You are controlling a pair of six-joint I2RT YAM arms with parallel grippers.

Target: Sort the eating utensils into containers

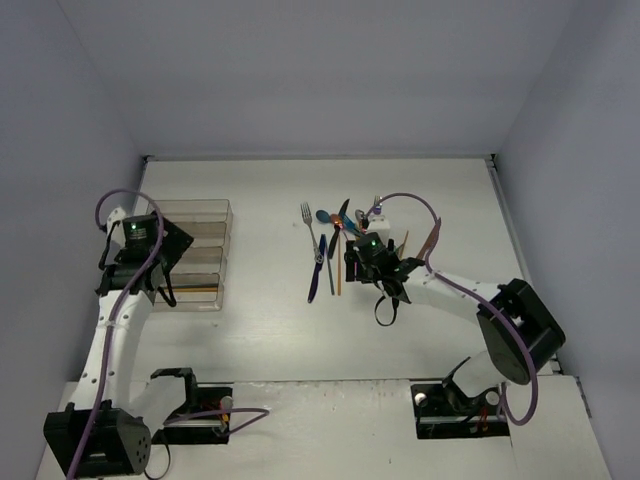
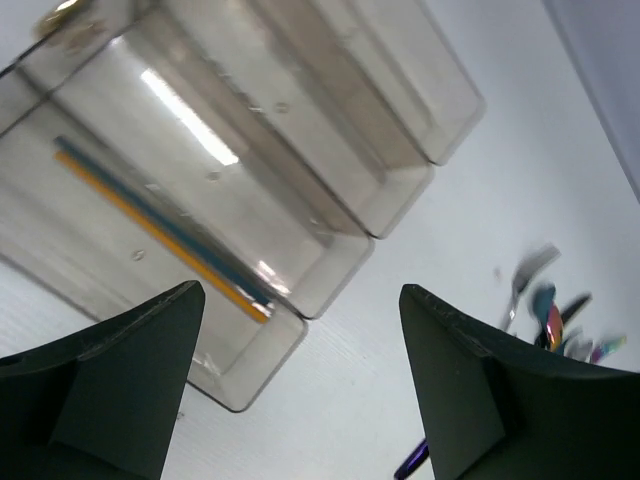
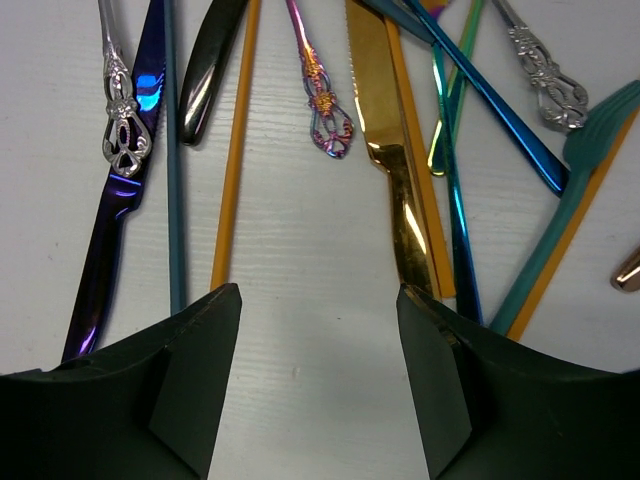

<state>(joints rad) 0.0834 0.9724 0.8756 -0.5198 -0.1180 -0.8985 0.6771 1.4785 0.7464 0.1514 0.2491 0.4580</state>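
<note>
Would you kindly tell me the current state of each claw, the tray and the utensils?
left claw: open, empty, hovering by the tray.
right claw: open, empty, over the loose utensils.
tray: upright; nearest compartment holds two chopsticks, the others look empty.
chopsticks: lying flat, side by side.
loose utensils: unsorted on the table, several overlapping.

I'm working in a robotics lab cell. Plain grey walls [image 1: 300, 80] box in a white table [image 1: 270, 330]. The left arm [image 1: 115, 325] and right arm [image 1: 452, 290] are bolted at its near edge.
</note>
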